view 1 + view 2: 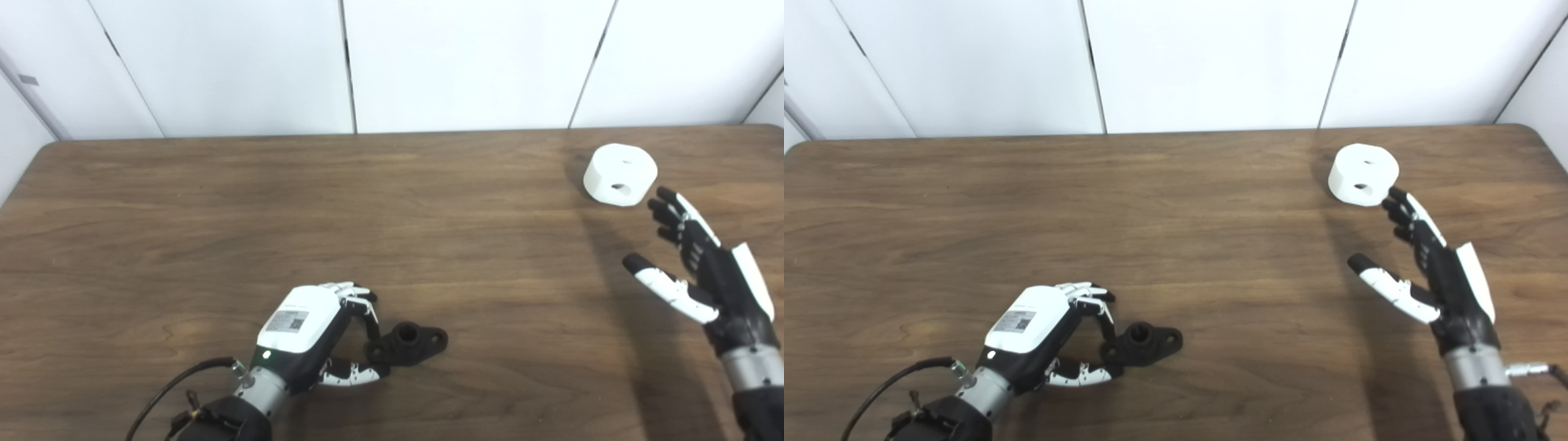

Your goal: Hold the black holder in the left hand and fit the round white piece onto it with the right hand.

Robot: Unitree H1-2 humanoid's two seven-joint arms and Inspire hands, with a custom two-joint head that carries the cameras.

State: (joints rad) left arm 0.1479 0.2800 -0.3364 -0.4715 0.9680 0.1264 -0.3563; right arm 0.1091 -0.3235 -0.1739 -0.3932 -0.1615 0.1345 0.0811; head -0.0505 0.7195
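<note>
Two parts well apart on bench (184, 202). Our left hand (318, 334) curls around black holder (407, 344) at near edge, not lifted. Our right hand (1427, 269) spread, empty, fingertips near round white piece (1363, 173), far right. Fitting not begun, we judge.

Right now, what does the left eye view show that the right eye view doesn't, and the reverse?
Only the left eye view: a very thin gap of table between the right hand and the white piece.
Only the right eye view: the table's rounded far right corner, and a metal plug beside the right wrist.
Both: the left hand with fingers curled at the black holder, which lies on the table; the right hand open.
</note>
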